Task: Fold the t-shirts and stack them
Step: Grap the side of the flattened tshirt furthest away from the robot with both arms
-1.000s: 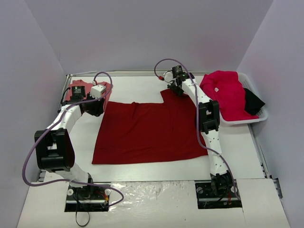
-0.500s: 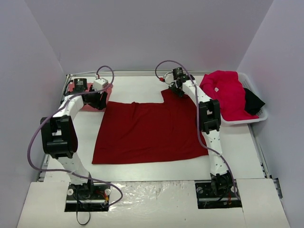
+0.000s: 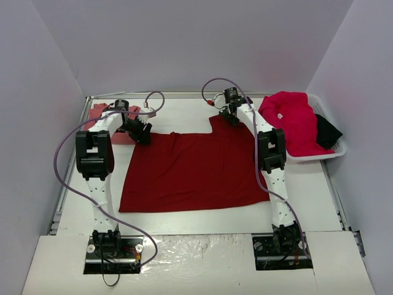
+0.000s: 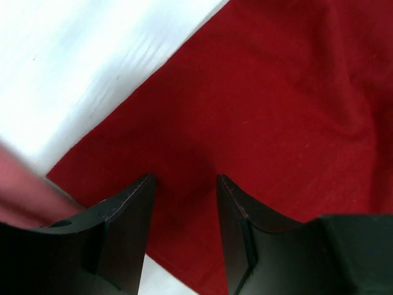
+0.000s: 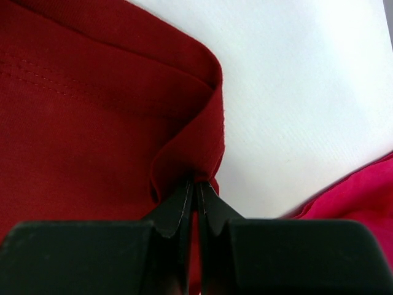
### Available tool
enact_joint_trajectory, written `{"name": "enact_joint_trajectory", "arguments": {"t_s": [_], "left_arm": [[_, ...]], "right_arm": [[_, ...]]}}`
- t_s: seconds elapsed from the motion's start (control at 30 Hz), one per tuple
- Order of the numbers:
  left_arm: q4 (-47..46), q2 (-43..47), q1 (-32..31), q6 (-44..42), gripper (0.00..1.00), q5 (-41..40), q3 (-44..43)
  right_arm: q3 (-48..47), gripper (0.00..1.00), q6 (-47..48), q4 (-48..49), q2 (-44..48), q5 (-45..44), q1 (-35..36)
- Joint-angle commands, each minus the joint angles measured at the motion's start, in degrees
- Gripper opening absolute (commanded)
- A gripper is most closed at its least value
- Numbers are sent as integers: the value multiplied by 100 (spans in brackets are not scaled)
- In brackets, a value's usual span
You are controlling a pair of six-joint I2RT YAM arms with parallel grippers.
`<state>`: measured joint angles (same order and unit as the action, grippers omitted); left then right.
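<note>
since the fingertips [image 5: 175,212] of the right gripper [image 5: 196,192] are pressed together on a small raised fold of the dark crimson shirt [image 5: 92,110], right at its hemmed edge in the middle of the wrist view, i take that side to have its hold. the left gripper [image 4: 184,203] is not there yet: its two fingers [image 4: 129,227] stand apart with bare crimson cloth showing between them, just inside the shirt's edge, and nothing is pinched. from above, the shirt lies spread flat on the table [image 3: 184,218] in the centre of the frame, with the right gripper at its upper right corner and the left at its upper left. the salmon-pink shirt [image 3: 98,114] lies in the upper left of the frame, partly under the left arm, and the raspberry shirt [image 3: 291,123] is heaped in the white basket [image 3: 334,150] at the right, beside something black [image 3: 328,130]. i expect the crimson cloth to be light and limp, sagging between the two holds and dragging on the table rather than keeping any shape. i'd want the left fingers to close on the corner hem itself, where the doubled seam gives more to bite, since a thin pinch further in could slip or lift one layer only.
</note>
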<state>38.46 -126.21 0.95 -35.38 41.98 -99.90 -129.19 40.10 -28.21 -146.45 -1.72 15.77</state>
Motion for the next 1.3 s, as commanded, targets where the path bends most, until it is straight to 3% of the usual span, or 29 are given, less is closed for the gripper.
{"name": "enact_joint_trajectory", "arguments": {"t_s": [0.0, 0.13, 0.3, 0.6, 0.93, 1.27], "left_arm": [[443, 36, -34, -444, 43, 39, -153], [427, -114, -25, -365, 46, -163, -337], [171, 79, -218, -268, 40, -190, -223], [-145, 255, -209, -128, 42, -199, -214], [-1340, 615, -218, 487, 38, -453, 233], [-1332, 176, -236, 611, 39, -953, -240]], "right_arm": [[148, 0, -46, -255, 240, -66, -56], [192, 0, -2, -256, 231, -22, -56], [227, 0, 24, -264, 196, -22, -56], [209, 0, 33, -264, 143, -75, -39], [192, 0, 86, -264, 126, -119, -56], [201, 0, 121, -264, 82, -136, -74]]}}
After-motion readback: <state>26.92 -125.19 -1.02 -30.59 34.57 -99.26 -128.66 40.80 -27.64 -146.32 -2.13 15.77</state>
